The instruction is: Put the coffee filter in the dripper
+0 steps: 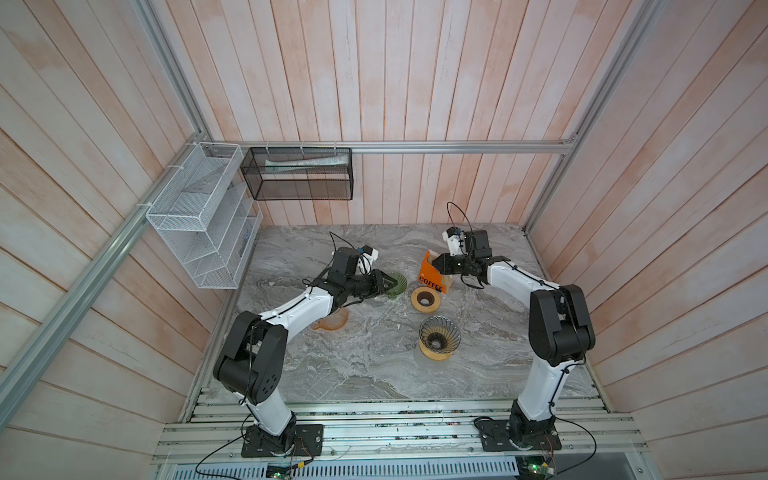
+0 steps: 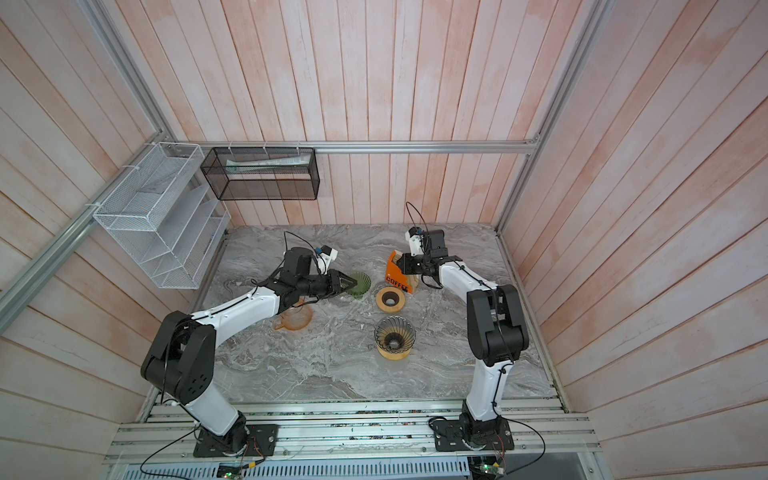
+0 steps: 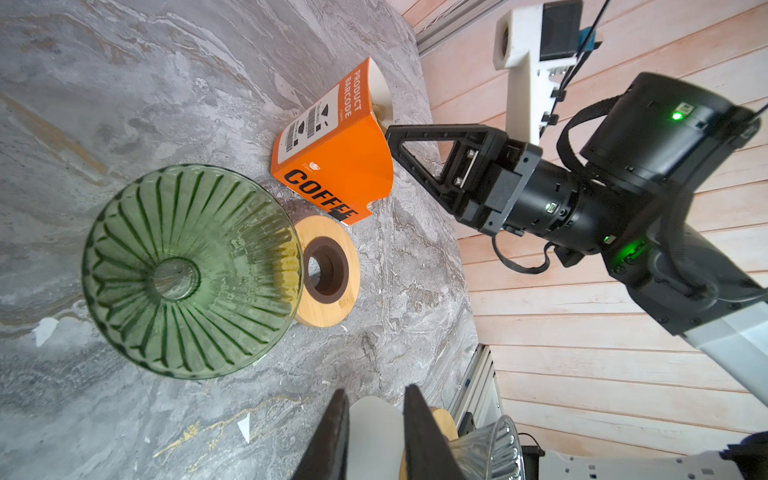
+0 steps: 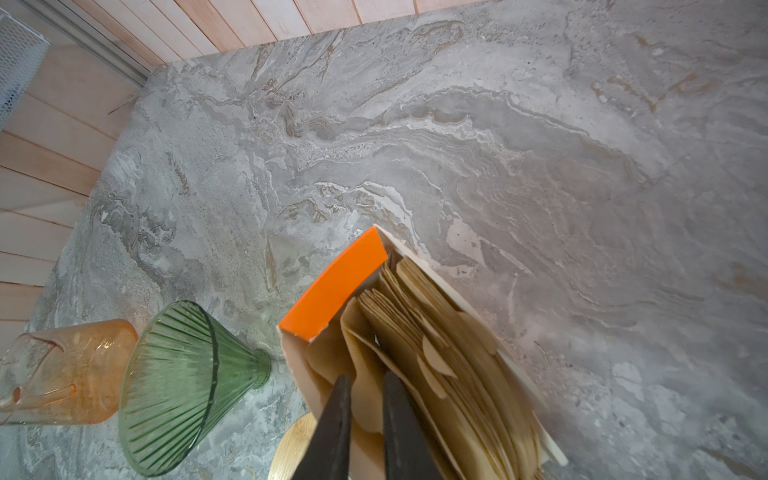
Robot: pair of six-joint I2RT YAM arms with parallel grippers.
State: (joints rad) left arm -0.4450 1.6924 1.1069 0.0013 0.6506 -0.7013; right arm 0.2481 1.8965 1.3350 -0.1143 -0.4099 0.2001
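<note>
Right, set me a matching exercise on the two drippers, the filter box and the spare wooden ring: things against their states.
Things:
1 green glass dripper
2 clear glass dripper
3 orange COFFEE box
4 wooden ring

States:
a holds brown paper filters
b upright without a stand
c carries nothing
d upright on a wooden stand

Pairs: 1-b, 2-d, 3-a, 4-c

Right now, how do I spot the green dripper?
On the grey marble tabletop, find the orange COFFEE box toward the back. In both top views the green dripper sits left of it, at the left gripper's tip: the only green ribbed glass, with no wooden base.
</note>
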